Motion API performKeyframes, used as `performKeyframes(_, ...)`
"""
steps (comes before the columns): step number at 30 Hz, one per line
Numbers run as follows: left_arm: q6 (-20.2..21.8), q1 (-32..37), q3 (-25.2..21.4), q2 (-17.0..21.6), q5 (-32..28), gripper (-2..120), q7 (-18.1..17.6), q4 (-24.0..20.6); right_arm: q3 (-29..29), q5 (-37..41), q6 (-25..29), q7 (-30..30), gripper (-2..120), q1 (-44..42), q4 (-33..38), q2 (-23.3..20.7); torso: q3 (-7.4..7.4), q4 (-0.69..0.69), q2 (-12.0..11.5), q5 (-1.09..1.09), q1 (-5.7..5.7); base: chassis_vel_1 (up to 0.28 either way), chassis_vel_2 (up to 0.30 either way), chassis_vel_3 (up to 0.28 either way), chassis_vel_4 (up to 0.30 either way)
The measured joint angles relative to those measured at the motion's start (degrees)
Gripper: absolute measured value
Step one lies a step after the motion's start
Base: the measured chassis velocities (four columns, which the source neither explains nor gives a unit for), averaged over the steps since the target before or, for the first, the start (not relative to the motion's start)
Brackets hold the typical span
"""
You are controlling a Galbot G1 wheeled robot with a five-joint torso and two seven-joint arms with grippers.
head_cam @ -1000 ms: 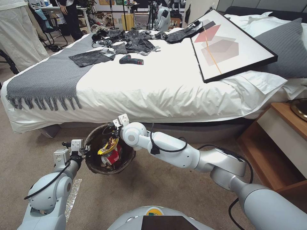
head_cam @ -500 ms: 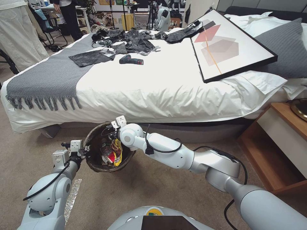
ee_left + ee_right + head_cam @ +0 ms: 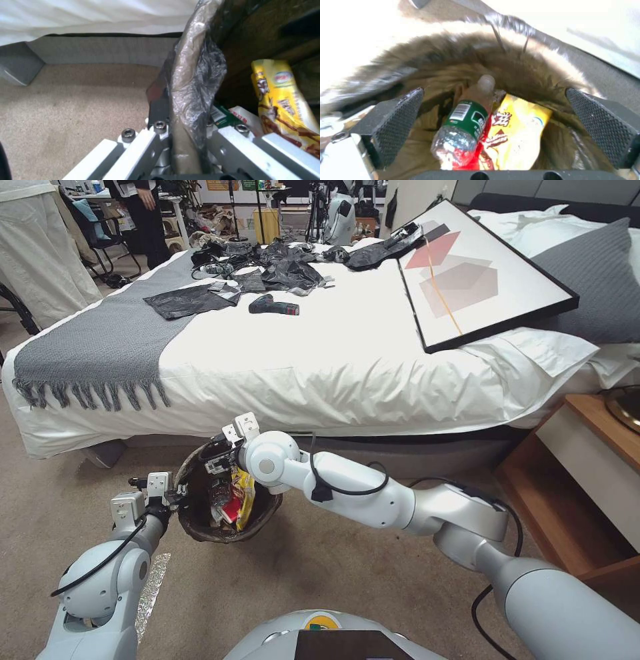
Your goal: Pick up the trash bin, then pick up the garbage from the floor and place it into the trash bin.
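The trash bin (image 3: 200, 513), lined with a dark brown bag, hangs tilted just above the floor (image 3: 320, 573) in front of the bed. My left gripper (image 3: 175, 492) is shut on its rim; the left wrist view shows the bagged rim (image 3: 193, 82) clamped in that gripper (image 3: 186, 130). My right gripper (image 3: 223, 460) hovers open over the bin's mouth. Garbage lies inside the bin: a yellow snack wrapper (image 3: 244, 493), a red-and-white wrapper (image 3: 230, 511) and a plastic bottle (image 3: 466, 122). In the right wrist view the gripper (image 3: 495, 95) holds nothing, its pads (image 3: 398, 122) spread wide above the yellow wrapper (image 3: 516, 135).
The bed (image 3: 320, 373) stands close behind the bin, its grey base (image 3: 413, 457) low to the carpet. A wooden nightstand (image 3: 580, 493) is at the right. A silver foil strip (image 3: 152, 588) lies on the carpet by my left arm.
The yellow wrapper that hung from my right gripper has dropped into the bin. The right gripper has opened and risen slightly. The left arm and the bin have stayed put.
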Motion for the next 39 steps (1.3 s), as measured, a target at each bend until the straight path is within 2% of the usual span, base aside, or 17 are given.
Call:
performKeyframes(10, 0.0, -0.37, 0.1, -0.07, 0.07, 0, 0.05, 0.2, 0.94, 5.22, -0.02, 2.8, 100, 2.3, 6.44, -3.04, 0.0, 0.0, 0.0, 0.0, 0.0, 0.0, 0.0, 0.0, 0.0)
performKeyframes(17, 0.01, -0.37, -0.13, 0.02, -0.02, 0, 0.04, 0.07, 5.54, 8.09, 0.08, 3.63, 100, 3.11, 12.85, -7.32, 0.0, 0.01, 0.0, 0.01, 0.0, 0.0, 0.0, 0.0, 0.0)
performKeyframes(20, 0.01, -0.37, -0.13, -0.05, 0.12, 0, -0.11, -0.85, 9.81, 4.29, 2.44, 1.63, 100, 2.25, 16.61, -12.28, 0.0, 0.02, 0.0, 0.02, 0.0, 0.0, 0.0, 0.0, 0.0)
performKeyframes(22, 0.01, -0.35, -0.13, -0.05, 0.12, 0, -0.13, -1.02, 10.58, 2.62, 3.08, 0.8, 100, 1.85, 17.25, -13.62, 0.0, 0.03, 0.0, 0.02, 0.0, 0.0, 0.0, 0.0, 0.0)
performKeyframes(24, 0.01, -0.22, -0.32, -0.03, -0.03, 0, -0.23, -1.53, 14.12, -1.95, 4.7, -2.07, 100, -0.24, 19.69, -19.37, 0.0, 0.01, 0.0, 0.01, 0.0, 0.0, 0.0, 0.0, 0.0)
performKeyframes(25, 0.01, -0.22, -0.32, -0.03, -0.03, 0, -0.23, -1.53, 14.12, -1.95, 4.7, -2.07, 100, -0.24, 19.69, -19.37, 0.0, 0.01, 0.0, 0.01, 0.0, 0.0, 0.0, 0.0, 0.0)
performKeyframes(27, 0.01, -0.04, -0.51, 0.01, -0.62, 0, -0.36, -1.97, 19.42, -5.97, 6.74, -5.94, 100, -4.67, 23.23, -24.92, 0.0, 0.0, 0.0, 0.03, 0.0, 0.0, 0.0, 0.0, 0.0)
performKeyframes(28, 0.01, -0.04, -0.51, 0.01, -0.62, 0, -0.36, -1.97, 19.42, -5.97, 6.74, -5.94, 100, -4.67, 23.23, -24.92, 0.0, 0.0, 0.0, 0.03, 0.0, 0.0, 0.0, 0.0, 0.0)
performKeyframes(30, 0.01, 0.14, -0.55, -0.06, -1.3, 0, -0.57, -2.37, 25.47, -12.57, 9.44, -11.4, 100, -12.18, 26.18, -29.49, 0.0, -0.01, 0.0, 0.04, 0.0, 0.0, 0.0, 0.0, 0.0)
performKeyframes(31, 0.01, 0.14, -0.55, -0.06, -1.3, 0, -0.57, -2.37, 25.47, -12.57, 9.44, -11.4, 100, -12.18, 26.18, -29.49, 0.0, -0.01, 0.0, 0.04, 0.0, 0.0, 0.0, 0.0, 0.0)
performKeyframes(33, 0.01, 0.26, -0.57, -0.06, -1.71, 0, -0.71, -2.77, 31.92, -15.65, 12.04, -13.85, 100, -18.34, 28.26, -31.87, 0.0, -0.01, 0.0, 0.0, 0.0, 0.0, 0.0, 0.0, 0.0)
performKeyframes(34, 0.01, 0.26, -0.57, -0.06, -1.71, 0, -0.71, -2.77, 31.92, -15.65, 12.04, -13.85, 100, -18.34, 28.26, -31.87, 0.0, -0.01, 0.0, 0.0, 0.0, 0.0, 0.0, 0.0, 0.0)
performKeyframes(36, 0.01, 0.46, -0.58, 0.02, -2.14, 0, -0.73, -3.36, 40.85, -19.29, 14.72, -16.18, 100, -25.58, 29.79, -33.0, -0.01, 0.0, 0.0, 0.01, 0.0, 0.0, 0.0, 0.0, 0.0)
performKeyframes(37, 0.01, 0.46, -0.58, 0.02, -2.14, 0, -0.73, -3.36, 40.85, -19.29, 14.72, -16.18, 100, -25.58, 29.79, -33.0, -0.01, 0.0, 0.0, 0.01, 0.0, 0.0, 0.0, 0.0, 0.0)
performKeyframes(39, 0.01, 0.88, -0.66, 0.09, -2.58, 0, -0.89, -4.13, 50.42, -28.55, 16.86, -20.16, 100, -35.74, 30.43, -32.23, -0.01, -0.01, 0.0, 0.03, 0.0, 0.0, 0.0, 0.0, 0.0)
